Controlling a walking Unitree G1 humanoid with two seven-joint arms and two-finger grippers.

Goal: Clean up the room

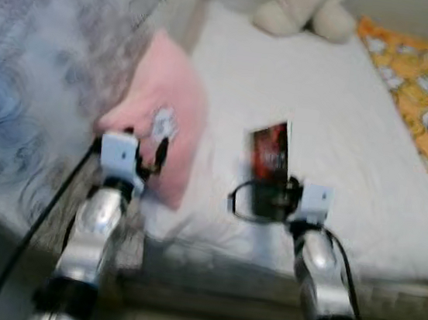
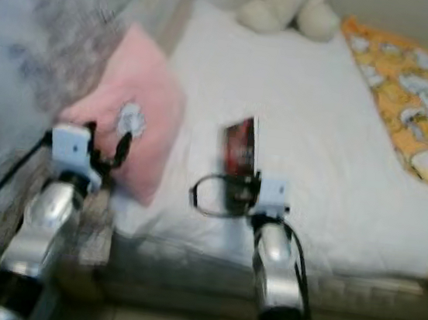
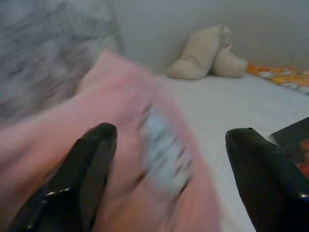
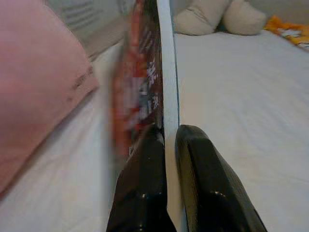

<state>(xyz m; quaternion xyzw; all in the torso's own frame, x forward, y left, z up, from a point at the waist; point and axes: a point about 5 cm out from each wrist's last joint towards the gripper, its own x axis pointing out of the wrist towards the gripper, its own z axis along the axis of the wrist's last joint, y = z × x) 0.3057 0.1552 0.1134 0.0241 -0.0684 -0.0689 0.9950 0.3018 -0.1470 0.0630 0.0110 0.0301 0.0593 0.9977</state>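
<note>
one red-and-black book [image 1: 270,157] stands on edge above the white bed [image 1: 343,129], pinched at its near edge by the right gripper [image 4: 166,140], whose jaws are closed on it. the left gripper [image 3: 169,154] hovers at one pink pillow [image 1: 164,123], jaws spread wide and gripping nothing. a grey patterned blanket [image 1: 45,69] lies at the left, an orange patterned cloth [image 1: 426,85] at the right, a cream plush toy [image 1: 302,11] at the far end.
</note>
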